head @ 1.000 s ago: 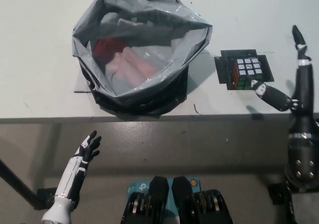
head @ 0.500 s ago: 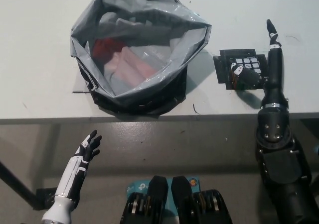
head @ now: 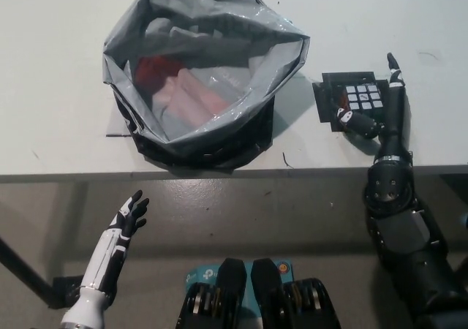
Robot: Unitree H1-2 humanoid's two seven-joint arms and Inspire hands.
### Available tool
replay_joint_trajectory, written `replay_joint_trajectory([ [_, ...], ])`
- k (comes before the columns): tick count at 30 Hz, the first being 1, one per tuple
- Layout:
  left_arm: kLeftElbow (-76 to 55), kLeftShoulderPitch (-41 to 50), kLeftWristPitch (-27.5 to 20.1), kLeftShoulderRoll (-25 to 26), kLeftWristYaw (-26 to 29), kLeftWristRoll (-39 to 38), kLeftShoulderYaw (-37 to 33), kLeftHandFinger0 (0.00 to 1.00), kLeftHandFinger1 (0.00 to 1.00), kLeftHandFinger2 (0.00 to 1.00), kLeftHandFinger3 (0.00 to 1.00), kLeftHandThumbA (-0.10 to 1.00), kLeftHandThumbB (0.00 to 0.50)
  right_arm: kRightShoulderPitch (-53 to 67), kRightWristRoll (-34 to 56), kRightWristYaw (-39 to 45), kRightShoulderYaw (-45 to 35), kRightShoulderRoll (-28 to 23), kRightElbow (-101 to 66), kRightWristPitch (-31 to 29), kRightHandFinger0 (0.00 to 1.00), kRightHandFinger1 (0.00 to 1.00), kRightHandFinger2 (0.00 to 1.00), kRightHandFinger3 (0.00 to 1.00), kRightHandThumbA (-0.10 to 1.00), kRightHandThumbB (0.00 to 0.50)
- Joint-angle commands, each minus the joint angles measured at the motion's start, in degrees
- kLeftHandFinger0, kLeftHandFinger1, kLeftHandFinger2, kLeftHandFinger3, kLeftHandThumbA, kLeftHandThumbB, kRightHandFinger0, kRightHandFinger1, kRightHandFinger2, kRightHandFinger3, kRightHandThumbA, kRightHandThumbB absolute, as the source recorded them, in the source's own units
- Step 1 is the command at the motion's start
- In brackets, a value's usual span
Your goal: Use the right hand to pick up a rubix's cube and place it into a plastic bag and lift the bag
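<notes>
Cube [head: 363, 97], a Rubik's puzzle with white stickers on its dark-edged top face, sat on a black patch [head: 324, 101] at the right of the white desk [head: 58, 66], apart from the bag. It looked rigid, light and smooth-sided, probably best pinched across two opposite flat faces. The black right hand [head: 376, 110] lay against it, fingers spread wide around its near and right sides, not closed. To the left stood the grey plastic bag [head: 201, 36], thin, crinkled and floppy, its mouth gaping over pink and red contents. The white left hand [head: 129, 218] hung open below the desk edge.
</notes>
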Motion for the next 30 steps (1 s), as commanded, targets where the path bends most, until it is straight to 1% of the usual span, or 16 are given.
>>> replay_joint_trajectory([
  [1, -1.8, -0.6, -1.9, 0.7, -0.4, 0.0, 0.5, 1.0, 1.0, 1.0, 1.0, 1.0, 0.221, -3.7, 1.7, -3.0, 0.5, -1.0, 1.4, -4.1, 1.0, 1.0, 1.0, 1.0, 0.93, 0.408],
  [2, -1.8, -0.6, -1.9, 0.7, -0.4, 0.0, 0.5, 1.0, 1.0, 1.0, 1.0, 1.0, 0.221, -3.7, 1.9, -2.8, 0.6, -1.0, 1.8, -4.7, 1.0, 1.0, 1.0, 1.0, 0.92, 0.397],
  [3, -2.1, -0.5, -1.5, 0.7, -0.4, -0.1, 0.4, 1.0, 1.0, 1.0, 1.0, 1.0, 0.222, -3.9, 1.6, -3.3, 0.9, -1.1, 2.6, -4.5, 1.0, 1.0, 1.0, 1.0, 0.93, 0.406],
  [7, -2.0, -0.6, -1.5, 0.7, -0.3, -0.1, 0.5, 1.0, 1.0, 1.0, 1.0, 1.0, 0.216, -4.2, 3.1, -3.1, 0.7, -0.8, 4.3, -5.5, 1.0, 1.0, 1.0, 1.0, 0.91, 0.399],
  [13, -1.9, -1.1, -1.7, 0.8, 0.0, 0.6, 0.5, 1.0, 1.0, 1.0, 1.0, 1.0, 0.218, -4.9, 4.1, -3.0, 0.7, -0.6, 5.9, -5.2, 1.0, 1.0, 1.0, 1.0, 0.94, 0.411],
  [17, -1.8, -1.1, -1.9, 0.8, -0.1, 0.5, 0.6, 1.0, 1.0, 1.0, 1.0, 1.0, 0.218, -4.7, 5.4, -2.2, 0.4, 0.0, 5.4, -4.8, 1.0, 1.0, 1.0, 1.0, 0.94, 0.407],
  [21, -1.7, -1.2, -2.0, 0.7, -0.2, 0.3, 0.6, 1.0, 1.0, 1.0, 1.0, 1.0, 0.213, -4.6, 7.4, -0.8, -0.4, 0.4, 4.9, -5.1, 1.0, 1.0, 1.0, 1.0, 0.92, 0.406],
  [23, -1.7, -1.5, -1.9, 0.8, -0.1, 0.4, 0.7, 1.0, 1.0, 1.0, 1.0, 1.0, 0.226, -5.0, 9.0, 0.0, -1.0, 0.6, 4.7, -5.4, 1.0, 1.0, 1.0, 1.0, 0.89, 0.396],
  [25, -1.6, -1.7, -2.0, 0.8, 0.0, 0.4, 0.7, 1.0, 1.0, 1.0, 1.0, 1.0, 0.227, -5.3, 10.0, 0.3, -1.3, 0.8, 4.4, -5.4, 1.0, 1.0, 1.0, 1.0, 0.88, 0.39],
  [26, -1.5, -1.8, -2.1, 0.8, -0.2, 0.3, 0.7, 1.0, 1.0, 1.0, 1.0, 1.0, 0.228, -5.5, 10.5, 0.6, -1.6, 1.1, 3.6, -4.8, 1.0, 1.0, 1.0, 1.0, 0.89, 0.405],
  [27, -1.4, -1.9, -2.0, 0.8, -0.2, 0.2, 0.7, 1.0, 1.0, 1.0, 1.0, 1.0, 0.231, -5.6, 11.1, 0.8, -1.8, 1.2, 3.4, -4.8, 1.0, 1.0, 1.0, 1.0, 0.89, 0.407],
  [28, -1.4, -1.9, -1.9, 0.8, -0.2, 0.3, 0.8, 1.0, 1.0, 1.0, 1.0, 1.0, 0.238, -5.7, 11.6, 1.3, -2.0, 1.3, 3.3, -5.0, 1.0, 1.0, 1.0, 1.0, 0.9, 0.404],
  [30, -1.4, -1.8, -2.0, 0.7, 0.0, 0.5, 0.8, 1.0, 1.0, 1.0, 1.0, 1.0, 0.234, -5.7, 12.1, 1.9, -2.0, 1.4, 3.2, -5.1, 1.0, 1.0, 1.0, 1.0, 0.91, 0.396],
])
